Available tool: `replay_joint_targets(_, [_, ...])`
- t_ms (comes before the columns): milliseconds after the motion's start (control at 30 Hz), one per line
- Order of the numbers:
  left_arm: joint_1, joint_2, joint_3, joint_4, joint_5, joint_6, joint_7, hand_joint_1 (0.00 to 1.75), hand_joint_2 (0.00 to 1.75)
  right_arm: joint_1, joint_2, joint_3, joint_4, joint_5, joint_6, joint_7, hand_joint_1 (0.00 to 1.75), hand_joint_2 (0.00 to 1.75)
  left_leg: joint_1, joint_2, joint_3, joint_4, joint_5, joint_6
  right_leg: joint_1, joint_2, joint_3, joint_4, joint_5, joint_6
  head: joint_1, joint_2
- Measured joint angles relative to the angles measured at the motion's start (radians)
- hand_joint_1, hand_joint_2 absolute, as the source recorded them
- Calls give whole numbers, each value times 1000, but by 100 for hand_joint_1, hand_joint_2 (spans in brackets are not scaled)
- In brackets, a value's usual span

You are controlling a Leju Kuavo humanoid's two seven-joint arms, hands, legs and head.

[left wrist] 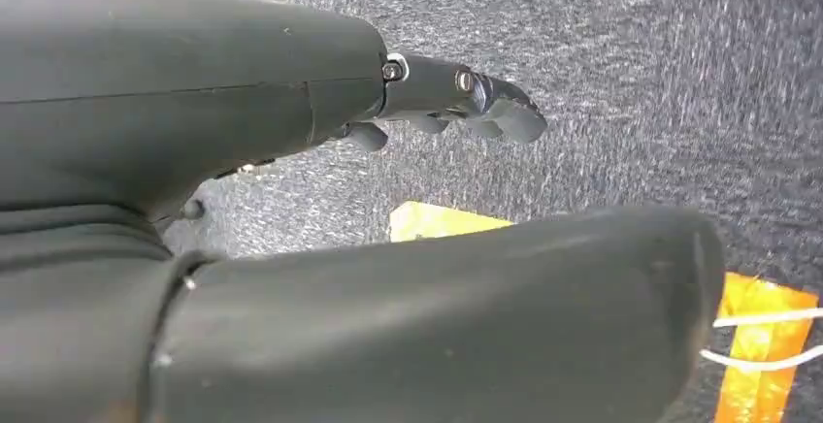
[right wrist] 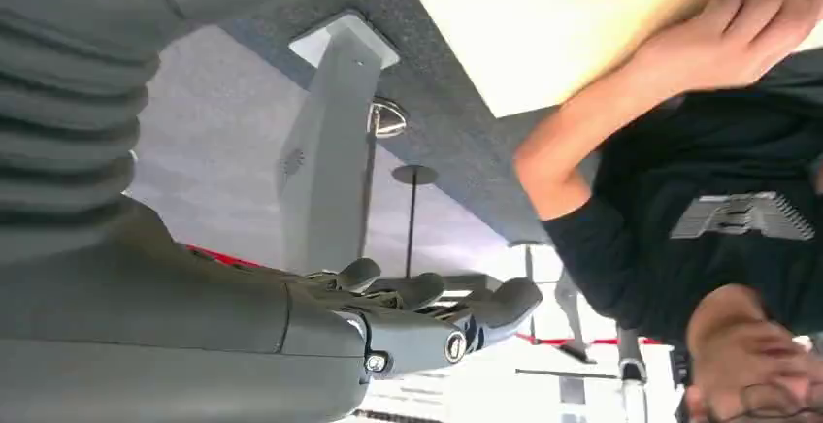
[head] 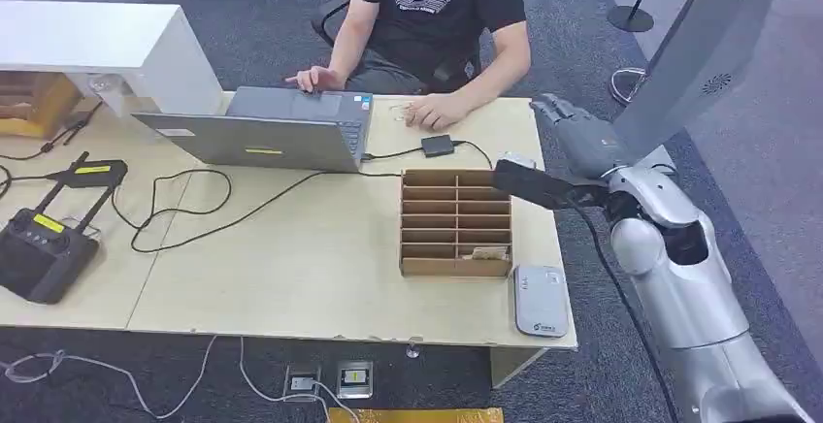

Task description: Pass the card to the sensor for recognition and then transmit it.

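A brown cardboard organiser with rows of slots stands on the table's right part, and cards lie in its lowest right slot. The white sensor lies flat by the front right corner. My right hand hovers over the table's right edge, beyond the organiser, fingers stretched toward the seated person and holding nothing. In the right wrist view, its fingers are spread in the air. My left hand hangs over the grey carpet with nothing in it.
A person sits at the far side, with one hand on the table and the other on a grey laptop. A black adapter, cables and a black controller lie further left. A grey stand rises at the right.
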Motion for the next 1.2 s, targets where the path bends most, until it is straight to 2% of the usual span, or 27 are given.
replay_joint_targets(267, [-1,14,0,0,-3,-5,-9,0,0,79,-2,25,-40,21,27,7,0,175,0,0,0,0,0,0,0,0,0,0,0,0,0,0])
replay_joint_targets(500, [-1,24,0,0,-6,-3,-6,0,0,176,-31,24,-130,-3,59,65,0,175,0,0,0,0,0,0,0,0,0,0,0,0,0,0])
replay_joint_targets(667, [-1,24,0,0,4,4,22,0,0,254,-58,14,-240,-17,104,130,0,175,0,0,0,0,0,0,0,0,0,0,0,0,0,0])
replay_joint_targets(767, [-1,24,0,0,10,16,22,0,0,299,-65,10,-296,-14,108,146,0,175,0,0,0,0,0,0,0,0,0,0,0,0,0,0])
replay_joint_targets(900, [-2,24,0,0,11,19,18,0,0,327,-63,13,-317,4,87,154,0,175,0,0,0,0,0,0,0,0,0,0,0,0,0,0])
replay_joint_targets(1200, [-5,21,-6,0,10,32,11,0,0,354,-36,26,-317,114,-37,137,0,175,0,0,0,0,0,0,0,0,0,0,0,0,0,0])
